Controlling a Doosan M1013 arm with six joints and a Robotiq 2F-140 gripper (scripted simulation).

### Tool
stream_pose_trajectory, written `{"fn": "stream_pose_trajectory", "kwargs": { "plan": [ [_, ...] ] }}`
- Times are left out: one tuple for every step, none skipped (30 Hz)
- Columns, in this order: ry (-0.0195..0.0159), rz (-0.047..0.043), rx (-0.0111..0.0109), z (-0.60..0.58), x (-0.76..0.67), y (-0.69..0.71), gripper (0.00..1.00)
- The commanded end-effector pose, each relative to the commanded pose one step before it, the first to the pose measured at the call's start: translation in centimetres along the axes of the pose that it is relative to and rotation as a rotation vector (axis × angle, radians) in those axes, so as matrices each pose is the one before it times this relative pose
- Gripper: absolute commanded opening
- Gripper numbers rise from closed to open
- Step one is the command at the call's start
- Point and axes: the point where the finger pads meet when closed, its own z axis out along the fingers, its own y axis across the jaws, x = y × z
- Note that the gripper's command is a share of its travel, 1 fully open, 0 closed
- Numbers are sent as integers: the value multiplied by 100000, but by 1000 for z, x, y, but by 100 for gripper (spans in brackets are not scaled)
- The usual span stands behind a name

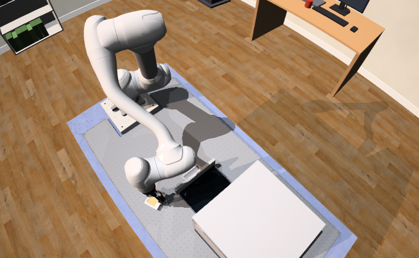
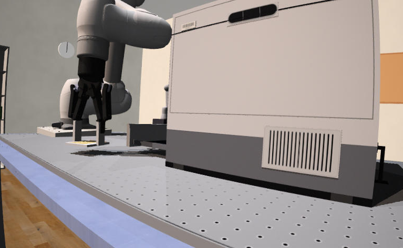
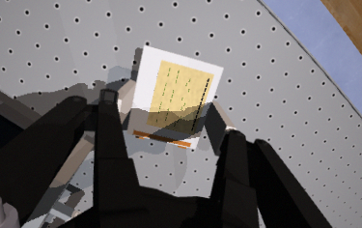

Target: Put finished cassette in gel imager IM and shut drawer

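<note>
The cassette FINISHED (image 1: 152, 201) (image 2: 84, 143) (image 3: 178, 77) is a white plate with a yellow gel window and an orange strip at one end. It hangs in my gripper just off the deck, left of the drawer in the top view. My gripper (image 1: 157, 195) (image 2: 89, 140) (image 3: 172, 102) is a little above the deck and shut on the cassette, one finger pad on each long side. The gel imager IM (image 1: 259, 208) (image 2: 270, 76) is a large white box. Its drawer (image 1: 204, 188) (image 2: 144, 134) stands pulled out, with dark glass inside. I cannot make out the corner marks.
The perforated grey deck (image 1: 114, 153) (image 2: 196, 197) (image 3: 278, 97) has a blue border (image 1: 86, 160) (image 2: 58, 197) close beyond the cassette. The drawer's front panel and handle (image 1: 193, 171) stand right beside my wrist. The arm's base plate (image 1: 121, 118) is at the far end.
</note>
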Motion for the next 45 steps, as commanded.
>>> {"fn": "stream_pose_trajectory", "kwargs": {
  "plan": [
    [-4, -3, 19, -187, -3, -1, 10],
    [0, 0, 0, -133, 0, 0, 10],
    [0, 0, 0, -133, 0, 0, 10],
    [0, 0, 0, -133, 0, 0, 10],
    [0, 0, 0, -133, 0, 0, 10],
    [0, 0, 0, -133, 0, 0, 10],
    [0, 0, 0, -133, 0, 0, 10],
    [0, 0, 0, -133, 0, 0, 10],
    [0, 0, 0, -133, 0, 0, 10],
    [0, 0, 0, -133, 0, 0, 10],
    [0, 0, 0, -133, 0, 0, 10],
    [0, 0, 0, -133, 0, 0, 10],
    [0, 0, 0, -133, 0, 0, 10],
    [0, 0, 0, -133, 0, 0, 10],
    [0, 0, 0, -133, 0, 0, 10],
    [0, 0, 0, 0, 0, 0, 10],
    [0, 0, 0, 0, 0, 0, 10],
    [0, 0, 0, -133, 0, 0, 10],
    [0, 0, 0, -133, 0, 0, 10],
    [0, 0, 0, -133, 0, 0, 10],
    [0, 0, 0, -133, 0, 0, 10],
    [0, 0, 0, -133, 0, 0, 10],
    [0, 0, 0, -133, 0, 0, 10],
    [0, 0, 0, -133, 0, 0, 10],
    [0, 0, 0, -133, 0, 0, 10],
    [0, 0, 0, -133, 0, 0, 10],
    [0, 0, 0, -133, 0, 0, 10],
    [0, 0, 0, -133, 0, 0, 10],
    [0, 0, 0, -133, 0, 0, 10],
    [0, 0, 0, -133, 0, 0, 10],
    [0, 0, 0, -133, 0, 0, 10],
    [0, 0, 0, -133, 0, 0, 10],
    [0, 0, 0, 0, 0, 0, 10],
    [0, 0, 0, 0, 0, 0, 10],
    [0, 0, 0, -133, 0, 0, 10],
    [0, 0, 0, -133, 0, 0, 10],
    [0, 0, 0, -133, 0, 0, 10],
    [0, 0, 0, -67, 0, 0, 10],
    [0, 0, 0, 0, 0, 0, 10],
    [0, 0, 0, 0, 0, 0, 10],
    [0, 0, 0, 0, 0, 0, 10],
    [0, 0, 0, 0, 0, 0, 10],
    [0, 0, 0, 0, 0, 0, 10],
    [0, 0, 0, 0, 0, 0, 10],
    [0, 0, 0, 0, 0, 0, 10]
  ]
}}
